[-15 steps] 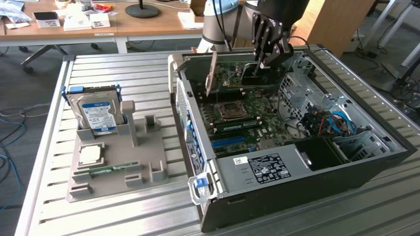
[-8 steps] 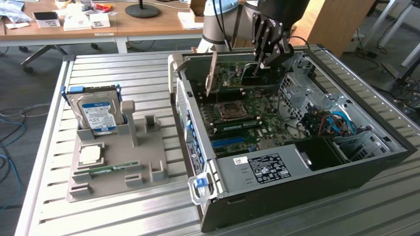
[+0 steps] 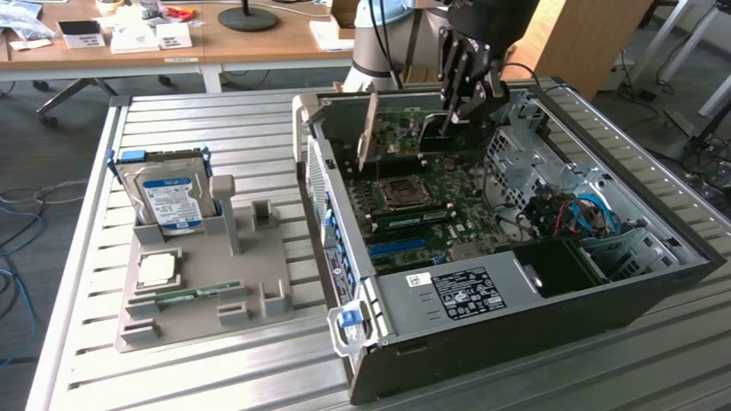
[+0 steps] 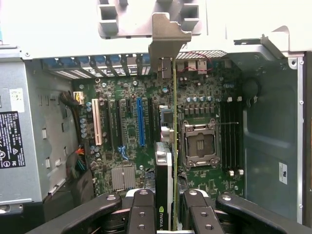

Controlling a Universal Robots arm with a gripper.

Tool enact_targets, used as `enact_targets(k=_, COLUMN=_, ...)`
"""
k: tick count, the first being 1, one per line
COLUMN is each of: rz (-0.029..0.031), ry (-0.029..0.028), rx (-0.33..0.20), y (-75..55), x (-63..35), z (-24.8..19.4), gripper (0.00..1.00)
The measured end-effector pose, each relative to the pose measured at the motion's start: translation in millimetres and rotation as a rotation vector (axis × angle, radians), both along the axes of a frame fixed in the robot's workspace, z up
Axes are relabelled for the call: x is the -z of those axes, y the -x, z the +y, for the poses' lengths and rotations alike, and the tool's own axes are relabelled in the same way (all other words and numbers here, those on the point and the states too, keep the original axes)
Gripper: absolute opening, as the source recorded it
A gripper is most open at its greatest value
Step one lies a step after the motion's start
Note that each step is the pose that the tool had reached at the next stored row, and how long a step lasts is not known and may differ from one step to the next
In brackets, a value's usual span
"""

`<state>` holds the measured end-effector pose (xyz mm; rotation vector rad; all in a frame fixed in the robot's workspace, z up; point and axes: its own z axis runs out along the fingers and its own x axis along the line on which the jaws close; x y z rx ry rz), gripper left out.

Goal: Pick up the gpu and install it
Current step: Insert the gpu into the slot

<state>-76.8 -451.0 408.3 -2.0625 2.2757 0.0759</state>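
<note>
Inside the open computer case (image 3: 639, 282), my claw (image 4: 168, 200) is clamped on the gpu (image 4: 165, 170). The card stands edge-on over the motherboard (image 4: 126, 146), its bracket at the rear wall. I judge seating is in hand, so the card should be square to its slot and pressed evenly. Room is tight. The CPU socket (image 4: 200, 144) lies just beside 1 face and the blue slot (image 4: 141, 122) near the other.

from here i see a slatted metal table (image 3: 194, 120). behind it, wooden desks (image 3: 263, 47) stand on grey floor (image 3: 51, 150); blue cables (image 3: 16, 210) trail at the exterior view's left.
</note>
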Motion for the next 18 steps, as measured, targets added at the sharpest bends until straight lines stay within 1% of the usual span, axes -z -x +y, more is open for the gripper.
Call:
enact_targets(k=4, rz=0.0000, ry=0.0001, rx=0.000, y=0.0, x=5.3, z=0.0, gripper=0.27)
enact_targets(k=14, rz=0.0000, ry=0.0001, rx=0.000, y=0.0, x=5.5, z=0.0, gripper=0.27)
enact_targets(k=18, rz=0.0000, ry=0.0001, rx=0.000, y=0.0, x=7.9, z=0.0, gripper=0.27)
